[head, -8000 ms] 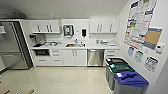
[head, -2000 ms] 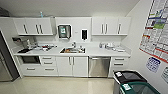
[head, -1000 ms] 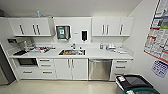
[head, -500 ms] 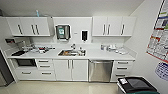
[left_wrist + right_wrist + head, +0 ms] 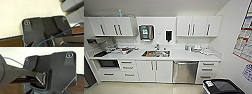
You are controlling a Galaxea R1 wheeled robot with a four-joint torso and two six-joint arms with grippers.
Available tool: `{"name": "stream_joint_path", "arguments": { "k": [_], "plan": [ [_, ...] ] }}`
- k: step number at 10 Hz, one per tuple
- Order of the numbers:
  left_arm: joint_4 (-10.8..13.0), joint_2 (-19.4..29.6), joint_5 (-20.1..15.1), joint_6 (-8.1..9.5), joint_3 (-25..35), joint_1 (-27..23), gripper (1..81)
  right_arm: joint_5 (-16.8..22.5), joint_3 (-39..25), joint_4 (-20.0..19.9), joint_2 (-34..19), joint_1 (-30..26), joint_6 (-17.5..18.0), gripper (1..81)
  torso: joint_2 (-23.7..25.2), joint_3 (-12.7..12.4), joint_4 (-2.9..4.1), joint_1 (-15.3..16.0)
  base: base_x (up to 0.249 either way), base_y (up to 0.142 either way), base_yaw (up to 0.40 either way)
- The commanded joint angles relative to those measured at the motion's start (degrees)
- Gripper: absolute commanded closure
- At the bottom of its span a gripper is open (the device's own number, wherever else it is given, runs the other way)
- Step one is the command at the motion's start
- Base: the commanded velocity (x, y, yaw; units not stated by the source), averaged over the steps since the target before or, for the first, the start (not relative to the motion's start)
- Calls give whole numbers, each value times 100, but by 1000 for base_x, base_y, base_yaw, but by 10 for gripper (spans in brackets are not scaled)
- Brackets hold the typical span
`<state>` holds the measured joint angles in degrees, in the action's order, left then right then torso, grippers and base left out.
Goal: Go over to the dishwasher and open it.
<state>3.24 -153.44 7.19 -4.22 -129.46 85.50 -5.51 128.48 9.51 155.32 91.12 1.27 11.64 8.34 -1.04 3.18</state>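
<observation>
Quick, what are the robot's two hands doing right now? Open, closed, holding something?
Left hand: cannot be told, the fingers are not clear in the left wrist view.
Right hand: cannot be told either, the right wrist view does not make its fingers clear.

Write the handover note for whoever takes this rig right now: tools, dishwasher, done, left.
Tools: neither wrist view lets me tell whether the left or right tool is open or shut.
Dishwasher: the flat grey stainless-steel built-in dishwasher sits under the white countertop, right of the steel sink and its white cabinet doors, left of the white drawer stack. Its door is closed.
Done: the robot faces the kitchenette from across the floor.
Left: reaching the dishwasher, opening it.
</observation>
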Motion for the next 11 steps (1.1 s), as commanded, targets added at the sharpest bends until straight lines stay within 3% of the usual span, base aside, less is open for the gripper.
{"name": "stream_joint_path", "arguments": {
  "k": [1,11],
  "plan": [
    [27,146,-253,9,53,-284,10,279,-52,77,-121,-221,-21,10,0,0,0,0,114,0,0],
    [27,147,-253,17,61,-293,10,279,-34,68,-113,-257,-21,10,0,0,0,-2,114,0,0]
  ]
}}
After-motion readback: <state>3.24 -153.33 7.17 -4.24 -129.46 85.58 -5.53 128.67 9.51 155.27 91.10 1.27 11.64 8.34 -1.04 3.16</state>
